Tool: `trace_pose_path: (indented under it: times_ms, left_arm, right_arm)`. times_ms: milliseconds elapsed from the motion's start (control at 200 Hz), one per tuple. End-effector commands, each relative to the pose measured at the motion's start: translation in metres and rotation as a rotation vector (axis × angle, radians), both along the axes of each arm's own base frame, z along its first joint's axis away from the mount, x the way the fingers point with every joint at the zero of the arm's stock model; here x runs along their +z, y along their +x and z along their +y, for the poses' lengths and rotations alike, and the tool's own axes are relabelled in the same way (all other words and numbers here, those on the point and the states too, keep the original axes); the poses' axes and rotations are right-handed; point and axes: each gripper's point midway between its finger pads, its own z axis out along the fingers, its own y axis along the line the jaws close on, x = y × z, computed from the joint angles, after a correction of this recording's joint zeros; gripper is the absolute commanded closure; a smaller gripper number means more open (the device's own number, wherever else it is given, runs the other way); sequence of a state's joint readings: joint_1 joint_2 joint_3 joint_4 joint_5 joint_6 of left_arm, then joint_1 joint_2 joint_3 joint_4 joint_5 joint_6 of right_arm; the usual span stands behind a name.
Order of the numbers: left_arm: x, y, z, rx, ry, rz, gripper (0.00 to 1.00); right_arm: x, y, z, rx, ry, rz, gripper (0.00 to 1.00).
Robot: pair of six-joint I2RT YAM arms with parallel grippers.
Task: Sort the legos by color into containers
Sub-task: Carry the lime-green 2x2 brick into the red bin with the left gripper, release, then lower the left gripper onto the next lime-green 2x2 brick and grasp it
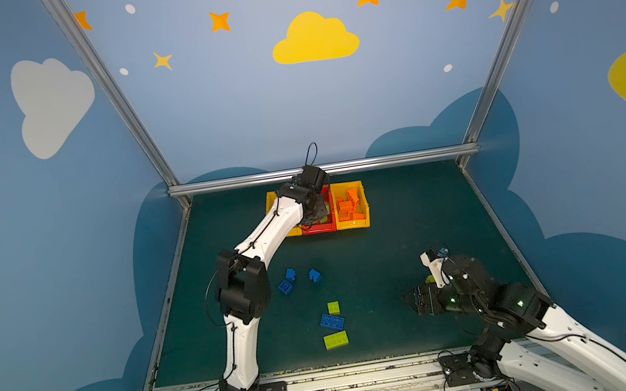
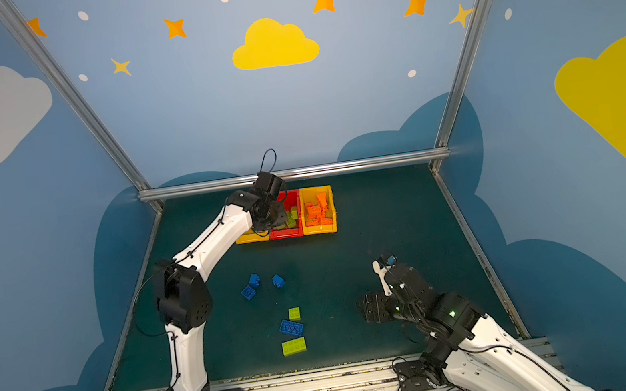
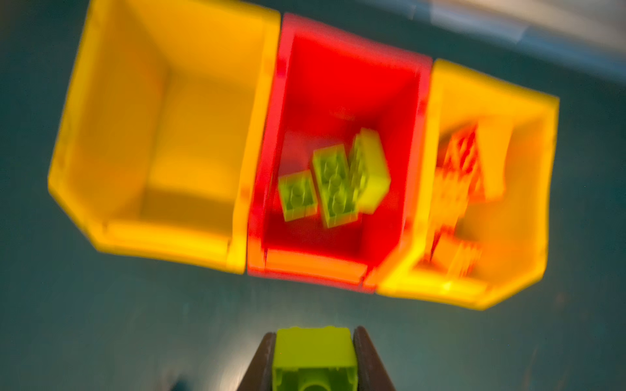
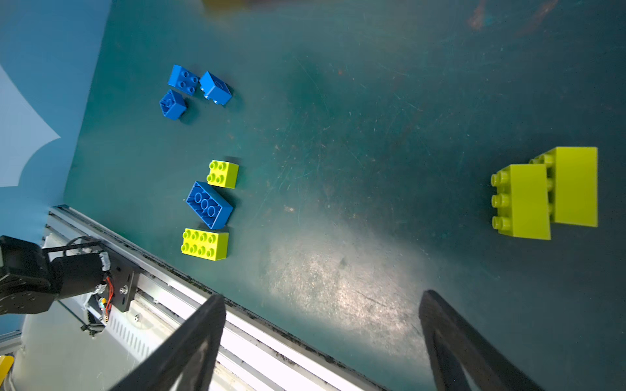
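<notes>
At the back of the table (image 1: 413, 232) the left bin (image 3: 111, 101), middle bin (image 3: 389, 101) and right bin (image 3: 535, 203) touch in a row. Three bricks (image 3: 333, 182) lie in the middle one, a heap (image 3: 457, 169) in the right. In front, a cluster of three (image 1: 285, 287) sits leftward, a line of three (image 1: 332, 322) nearer the front edge, a touching pair (image 4: 521, 203) at right.

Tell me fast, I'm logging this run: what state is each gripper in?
Left gripper: shut on a small lime green studded plastic brick.
Right gripper: open, holding nothing.

Blue starry walls (image 1: 227, 112), dark green tabletop (image 1: 394, 243)
</notes>
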State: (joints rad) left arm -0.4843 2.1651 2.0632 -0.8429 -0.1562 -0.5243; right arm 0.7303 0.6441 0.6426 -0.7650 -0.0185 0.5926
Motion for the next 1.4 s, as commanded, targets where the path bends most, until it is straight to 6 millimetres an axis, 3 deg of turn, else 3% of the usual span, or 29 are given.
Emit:
trace_pose_path:
  times_ms: [0,50,290,345,380,510,706,861,1011,1131,1391]
  left_arm:
    - [-0.016,0.017,-0.001,-0.056,0.032,0.055,0.79]
    - [-0.020,0.033,-0.002,-0.059,0.037,0.051,0.79]
    - [-0.031,0.093,-0.001,-0.040,-0.051,-0.041,0.75]
    - [-0.031,0.101,-0.002,-0.035,-0.084,-0.063,0.71]
    - [-0.031,0.105,-0.001,-0.032,-0.098,-0.076,0.63]
    - [-0.027,0.112,-0.002,-0.043,-0.118,-0.107,0.25]
    - [0.005,0.098,-0.014,-0.083,-0.198,-0.111,0.21]
    - [0.041,0.067,-0.027,-0.129,-0.211,-0.143,0.21]
    - [0.059,0.014,-0.032,-0.151,-0.190,-0.145,0.21]
    - [0.054,-0.039,-0.032,-0.163,-0.171,-0.146,0.21]
    - [-0.003,-0.163,-0.011,-0.137,-0.186,-0.044,0.17]
  right_arm:
    - [0.011,0.010,0.005,0.007,0.003,-0.047,0.13]
    - [0.020,0.015,0.008,0.007,0.012,-0.065,0.12]
    - [0.025,0.025,0.008,-0.001,-0.030,-0.077,0.12]
    - [0.025,0.027,0.008,-0.005,-0.035,-0.078,0.12]
    - [0.025,0.028,0.008,-0.006,-0.038,-0.078,0.13]
    - [0.024,0.030,0.011,-0.007,-0.040,-0.069,0.12]
    - [0.025,0.030,0.016,-0.003,-0.014,-0.054,0.13]
    - [0.030,0.024,0.014,-0.002,0.014,-0.056,0.12]
    - [0.030,0.014,0.008,-0.016,0.036,-0.045,0.12]
    - [0.029,0.002,0.006,-0.014,0.061,-0.021,0.12]
    - [0.025,-0.024,-0.008,-0.025,0.082,0.009,0.13]
